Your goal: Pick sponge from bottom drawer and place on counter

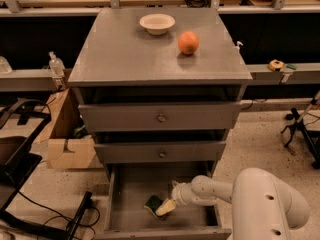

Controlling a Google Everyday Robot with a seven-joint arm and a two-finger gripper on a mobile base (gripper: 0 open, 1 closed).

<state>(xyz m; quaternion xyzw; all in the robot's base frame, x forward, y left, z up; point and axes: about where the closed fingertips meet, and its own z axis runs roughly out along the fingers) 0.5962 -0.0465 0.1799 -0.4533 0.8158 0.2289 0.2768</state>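
Glossy white rounded arm [260, 199], pale cream claw [165, 207] inside bottom drawer [132, 186]

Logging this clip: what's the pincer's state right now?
Pincer: state cannot be told; it is down in the bottom drawer, at the sponge.

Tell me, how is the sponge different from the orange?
The orange is round and bright orange; the sponge is flat and dark green with a pale layer. The orange sits up on the counter; the sponge lies low in the open bottom drawer. The end effector is right at the sponge, far from the orange. Both look about the same size.
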